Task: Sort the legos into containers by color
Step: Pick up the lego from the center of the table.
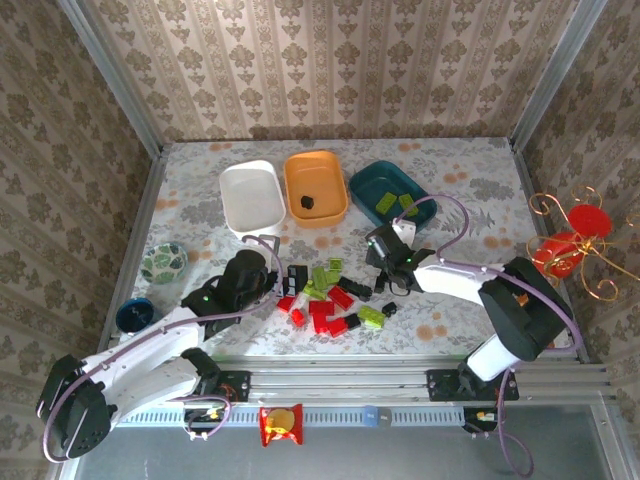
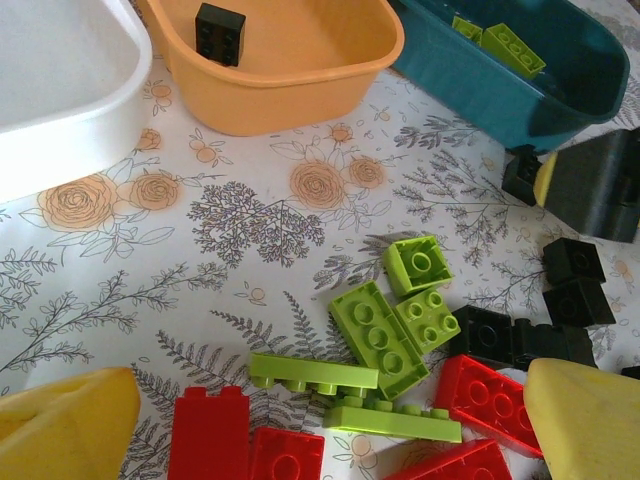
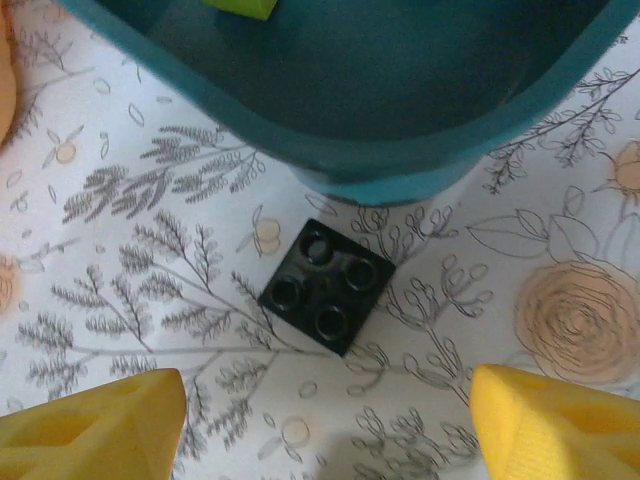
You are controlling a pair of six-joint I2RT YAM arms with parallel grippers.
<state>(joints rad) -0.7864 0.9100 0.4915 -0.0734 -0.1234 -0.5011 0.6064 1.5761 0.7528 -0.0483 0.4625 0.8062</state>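
Note:
A mixed pile of red, lime green and black legos point(image 1: 325, 300) lies on the flowered table, in front of the three containers. The white tray point(image 1: 252, 197) is bare. The orange tray point(image 1: 315, 187) holds one black brick point(image 2: 220, 32). The teal tray point(image 1: 392, 197) holds green bricks point(image 2: 512, 47). My left gripper point(image 2: 325, 425) is open over the pile, with green bricks point(image 2: 380, 335) and red bricks point(image 2: 210, 430) between its yellow fingertips. My right gripper point(image 3: 325, 430) is open and holds nothing. A black four-stud brick point(image 3: 325, 287) lies just ahead of it, short of the teal tray's wall point(image 3: 400, 170).
A small green patterned bowl point(image 1: 163, 262) and a dark blue mug point(image 1: 134, 315) stand at the table's left edge. A red ornament with wire loops point(image 1: 570, 245) sits beyond the right edge. A snack packet point(image 1: 281, 424) rests on the front rail. Patterned walls enclose the table.

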